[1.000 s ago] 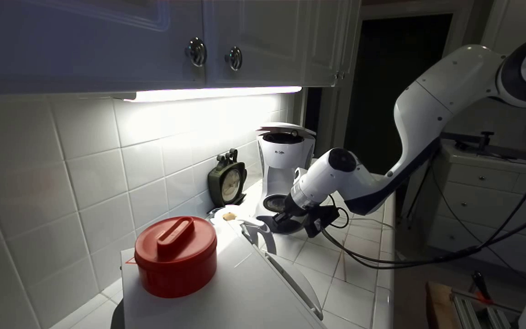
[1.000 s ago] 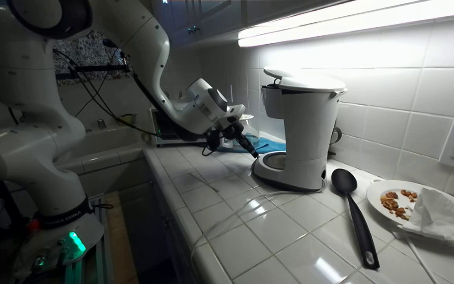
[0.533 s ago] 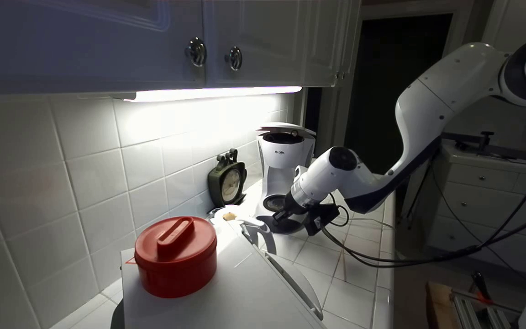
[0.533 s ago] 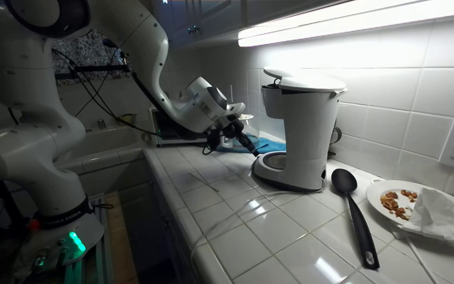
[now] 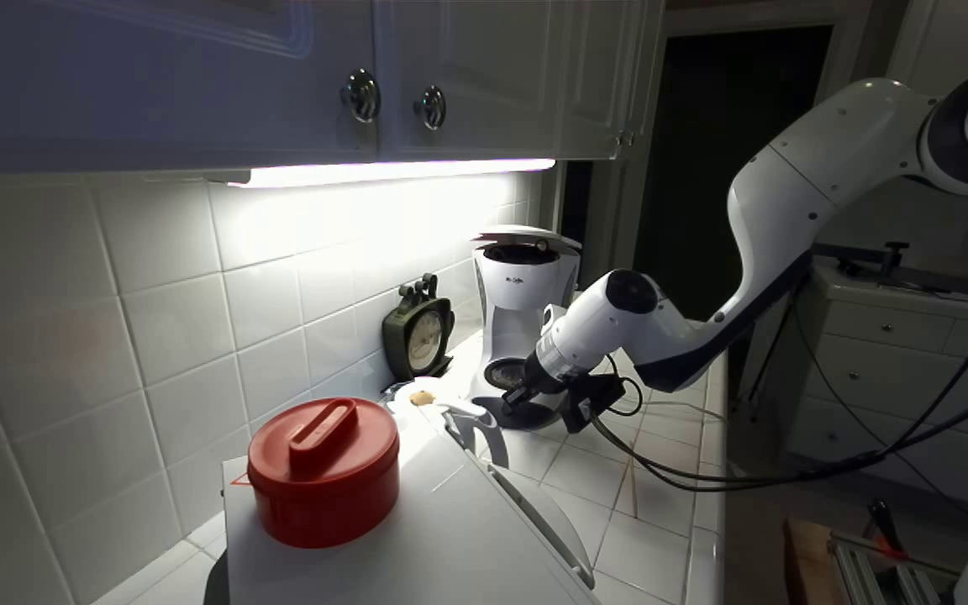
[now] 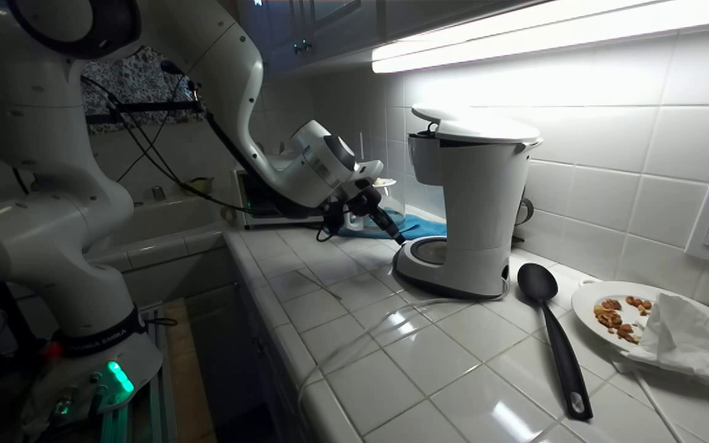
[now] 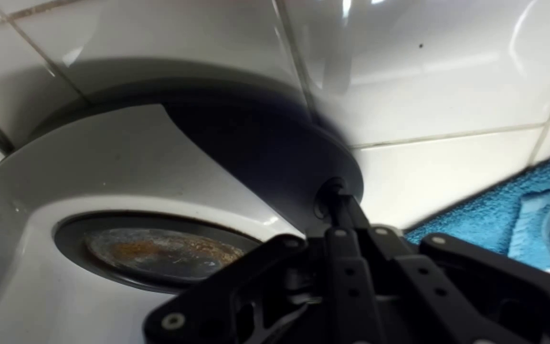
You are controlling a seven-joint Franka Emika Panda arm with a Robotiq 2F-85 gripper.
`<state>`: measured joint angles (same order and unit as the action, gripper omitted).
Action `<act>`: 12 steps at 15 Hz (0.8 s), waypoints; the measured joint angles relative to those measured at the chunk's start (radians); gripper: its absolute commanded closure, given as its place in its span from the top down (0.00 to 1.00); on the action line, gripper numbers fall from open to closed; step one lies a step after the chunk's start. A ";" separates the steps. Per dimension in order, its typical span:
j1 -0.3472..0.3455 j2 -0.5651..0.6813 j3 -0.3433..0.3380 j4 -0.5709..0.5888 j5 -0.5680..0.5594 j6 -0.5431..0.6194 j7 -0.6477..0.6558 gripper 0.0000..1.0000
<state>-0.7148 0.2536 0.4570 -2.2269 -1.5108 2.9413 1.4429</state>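
Note:
My gripper (image 7: 344, 203) is shut, with nothing seen between its fingers. Its tips reach the dark front panel (image 7: 265, 153) of a white coffee maker (image 6: 477, 215). They lie at or just in front of a round recessed button (image 7: 323, 200), which they partly cover; whether they press it cannot be told. Beside the fingers, the base carries a round, stained warming plate (image 7: 160, 253) with no carafe on it. The coffee maker's lid (image 6: 484, 126) looks ajar in both exterior views. In an exterior view the gripper (image 5: 511, 402) points down at the front of the base.
A blue cloth (image 7: 485, 224) and a glass carafe (image 6: 394, 206) lie beyond the gripper. Near the wall stand a green scale (image 5: 417, 336) and a red canister (image 5: 324, 496) on a white appliance (image 5: 450, 546). A black spoon (image 6: 564, 357) and a plate (image 6: 588, 311) lie behind the coffee maker.
The arm and gripper have risen very slightly since one second ago, and have held still over the last half second. The gripper has stayed shut; nothing else has moved.

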 measured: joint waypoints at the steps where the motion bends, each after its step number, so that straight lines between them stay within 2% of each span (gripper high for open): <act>1: 0.000 0.000 0.000 0.000 0.000 0.000 0.000 0.02; 12: 0.000 0.001 0.000 0.005 -0.001 0.000 0.000 0.03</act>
<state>-0.7148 0.2542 0.4570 -2.2215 -1.5120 2.9413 1.4429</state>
